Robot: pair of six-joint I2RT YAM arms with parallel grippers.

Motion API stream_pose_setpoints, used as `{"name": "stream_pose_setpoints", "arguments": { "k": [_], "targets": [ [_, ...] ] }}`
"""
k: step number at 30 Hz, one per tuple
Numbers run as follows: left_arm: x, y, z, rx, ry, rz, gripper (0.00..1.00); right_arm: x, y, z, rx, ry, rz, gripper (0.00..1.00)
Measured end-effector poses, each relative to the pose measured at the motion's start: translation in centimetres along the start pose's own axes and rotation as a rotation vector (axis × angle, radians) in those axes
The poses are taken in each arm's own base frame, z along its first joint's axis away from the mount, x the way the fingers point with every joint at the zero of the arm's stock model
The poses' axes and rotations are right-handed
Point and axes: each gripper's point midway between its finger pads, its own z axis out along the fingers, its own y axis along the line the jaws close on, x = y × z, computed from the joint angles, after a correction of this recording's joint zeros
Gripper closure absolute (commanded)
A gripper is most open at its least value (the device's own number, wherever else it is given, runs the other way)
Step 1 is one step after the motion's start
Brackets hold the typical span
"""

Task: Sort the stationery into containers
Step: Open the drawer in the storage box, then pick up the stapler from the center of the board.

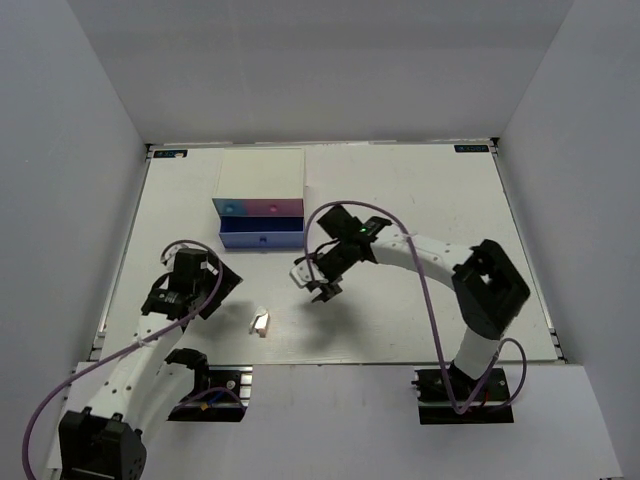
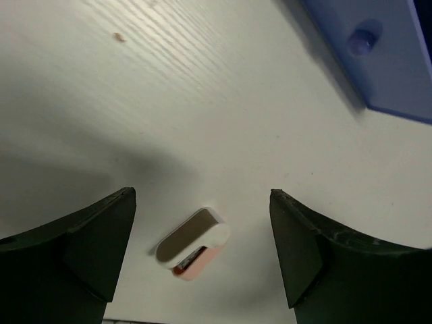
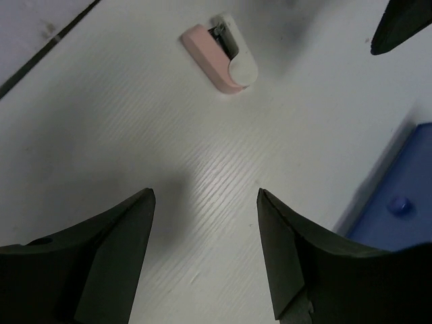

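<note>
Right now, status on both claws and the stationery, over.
Left claw open, empty, white clip piece ahead on table. Right claw open, empty. Dark blue drawer juts out. Nothing seen blocking.

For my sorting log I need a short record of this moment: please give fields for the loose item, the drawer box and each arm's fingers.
loose item: small pink-and-white clip-like piece, on the table, apart from the box
drawer box: white top; light blue front and pink front side by side, dark blue front beneath
left gripper: fingers open, empty, pointed at the piece
right gripper: fingers open, empty, over the table near the box
</note>
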Motion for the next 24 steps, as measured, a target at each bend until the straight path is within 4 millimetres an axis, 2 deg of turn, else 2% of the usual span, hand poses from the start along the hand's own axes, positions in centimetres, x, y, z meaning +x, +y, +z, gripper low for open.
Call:
{"name": "stream_pose_setpoints", "arguments": {
  "k": [5,9,12,17,24],
  "targets": [
    [-2.2,1.2,-3.2,-0.106,-0.101,-0.097,0.04,-1.0,-2.6,4.0,-0.048,0.041,-0.087,0.32],
    [-3.8,2.1,-5.2,-0.204,-0.165,-0.166,0.01,-1.5,-3.8,6.3,-0.075,0.067,-0.142,0.32],
    [-4.2,3.2,-5.9,-0.273,-0.188,-0.183,0.01,-1.4,-3.5,8.1,-0.114,0.085,-0.163,0.32],
    [-4.0,4.6,-6.4,-0.341,-0.197,-0.181,0.01,-1.1,-1.7,11.1,-0.193,0.107,-0.175,0.30],
    [-4.2,4.7,-7.0,-0.339,-0.208,-0.169,0.01,-1.3,-1.7,14.1,-0.227,0.123,-0.209,0.30]
  ]
}}
